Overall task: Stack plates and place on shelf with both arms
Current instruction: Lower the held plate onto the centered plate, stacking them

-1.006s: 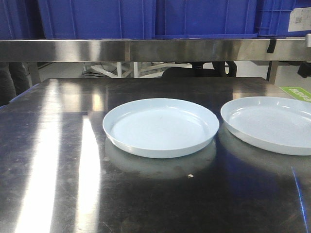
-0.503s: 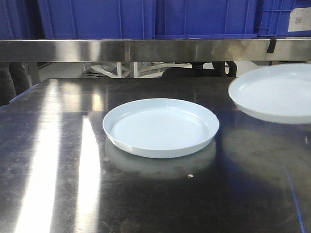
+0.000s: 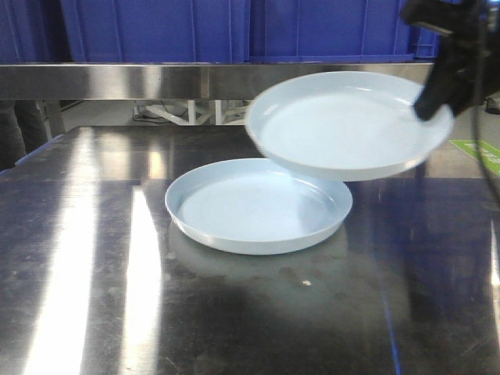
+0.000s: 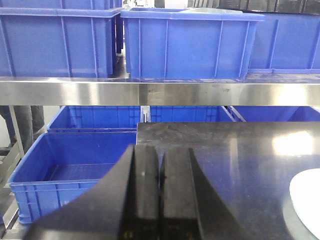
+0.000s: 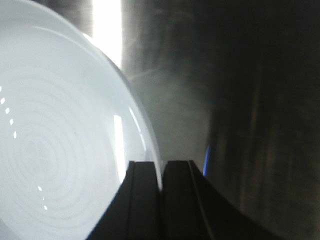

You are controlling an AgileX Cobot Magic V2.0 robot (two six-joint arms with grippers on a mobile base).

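Right gripper [image 5: 161, 171] sits high on the right, black arm coming in from the edge, jaws pinched on the rim of the raised plate [image 3: 344, 125]. Left gripper [image 4: 160, 160] hangs level, jaws pressed together, holding nothing.

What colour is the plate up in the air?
Pale bluish white; the plate shows best in the front-facing view.

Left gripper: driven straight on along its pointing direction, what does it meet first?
Likely the shelf front rail, dead ahead of the shut left gripper. Nothing stands between them over the tabletop corner. Height is hard to judge; it might pass just under toward the blue crates.
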